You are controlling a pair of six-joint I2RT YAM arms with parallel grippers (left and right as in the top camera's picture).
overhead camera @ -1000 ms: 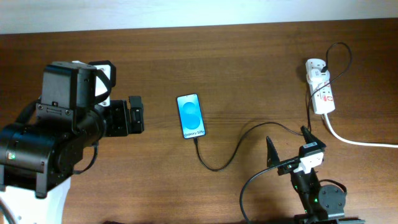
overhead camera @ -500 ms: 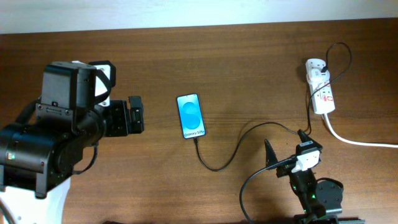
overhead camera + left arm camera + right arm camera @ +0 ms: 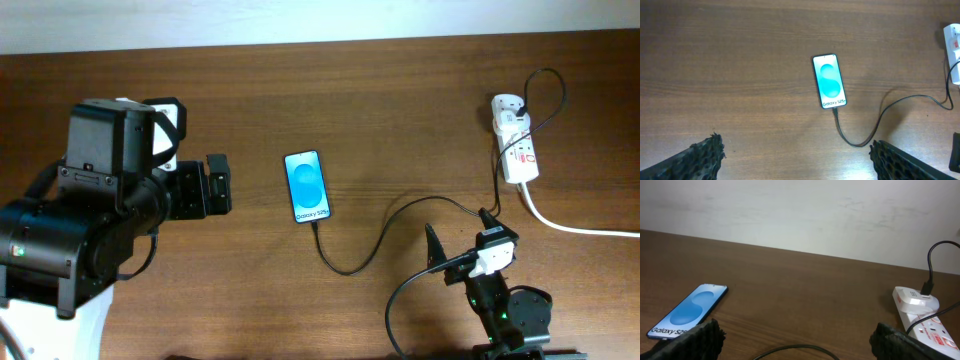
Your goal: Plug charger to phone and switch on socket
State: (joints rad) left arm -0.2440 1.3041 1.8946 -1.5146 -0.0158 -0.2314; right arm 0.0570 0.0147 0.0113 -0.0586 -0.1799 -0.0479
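The phone [image 3: 307,186] lies flat mid-table with its blue screen up. The charger [image 3: 345,270], a thin black cable, meets the phone's bottom edge, loops toward the front, and runs right to the socket [image 3: 516,150], a white strip at the far right. My left gripper [image 3: 222,185] is open and empty, left of the phone and apart from it. My right gripper [image 3: 458,236] is open and empty, over the cable between the phone and the socket. The left wrist view shows the phone [image 3: 829,81] and cable [image 3: 860,142]. The right wrist view shows the phone [image 3: 687,311] and socket [image 3: 920,310].
The strip's thick white cord [image 3: 580,226] runs off the right edge. A black plug [image 3: 927,287] sits in the strip's far end. A pale wall [image 3: 800,210] stands behind the brown wooden table [image 3: 400,110]. My left arm's bulky body [image 3: 90,230] fills the left side.
My right gripper has drawn back a little toward the front edge and down. The left arm, phone, cable and socket have not moved.
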